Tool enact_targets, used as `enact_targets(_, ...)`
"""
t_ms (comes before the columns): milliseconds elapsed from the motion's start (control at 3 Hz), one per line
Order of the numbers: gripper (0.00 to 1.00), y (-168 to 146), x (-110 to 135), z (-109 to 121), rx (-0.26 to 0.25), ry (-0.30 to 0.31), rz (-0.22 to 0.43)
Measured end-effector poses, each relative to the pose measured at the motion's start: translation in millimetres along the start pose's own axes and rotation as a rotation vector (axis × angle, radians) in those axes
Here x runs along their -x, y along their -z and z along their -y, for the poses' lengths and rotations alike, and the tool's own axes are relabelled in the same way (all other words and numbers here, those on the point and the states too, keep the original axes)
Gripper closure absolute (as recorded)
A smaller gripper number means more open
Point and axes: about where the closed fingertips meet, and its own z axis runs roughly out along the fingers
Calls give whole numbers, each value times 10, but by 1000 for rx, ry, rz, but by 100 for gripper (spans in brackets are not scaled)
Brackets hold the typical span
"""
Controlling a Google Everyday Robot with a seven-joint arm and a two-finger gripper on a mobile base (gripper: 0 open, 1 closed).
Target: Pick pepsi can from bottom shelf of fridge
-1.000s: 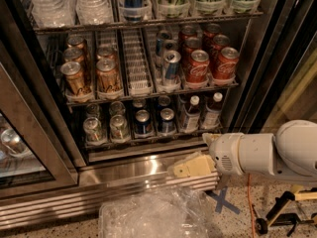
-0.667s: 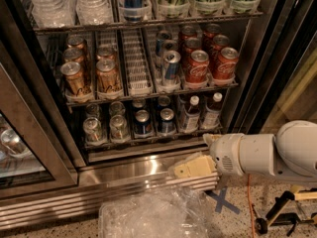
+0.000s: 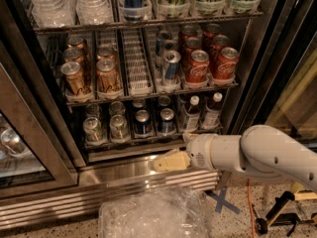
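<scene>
The fridge (image 3: 247, 83) stands open in front of me. Its bottom shelf (image 3: 148, 142) holds silver cans at the left, dark-blue pepsi cans (image 3: 143, 122) (image 3: 166, 120) in the middle lanes, and two small bottles (image 3: 190, 114) at the right. My gripper (image 3: 167, 162), cream-coloured on a white arm, hovers in front of the stainless-steel base, just below the shelf's front rail. It sits below and slightly right of the pepsi cans, pointing left, and touches no can.
The rack above holds gold cans (image 3: 106, 73), a slim blue-and-silver can (image 3: 171, 66) and red Coca-Cola cans (image 3: 225, 63). A glass door (image 3: 25, 152) stands closed at the left. Crinkled clear plastic (image 3: 153, 214) lies on the floor below the gripper. Cables (image 3: 277, 214) lie at the right.
My gripper and arm have moved to the left along the steel base, closer to below the pepsi cans. The cans have not moved.
</scene>
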Motion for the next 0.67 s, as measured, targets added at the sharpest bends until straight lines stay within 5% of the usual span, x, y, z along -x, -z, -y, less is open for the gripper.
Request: enact_targets(667,0,-976,-246,-14,-26,-120,97)
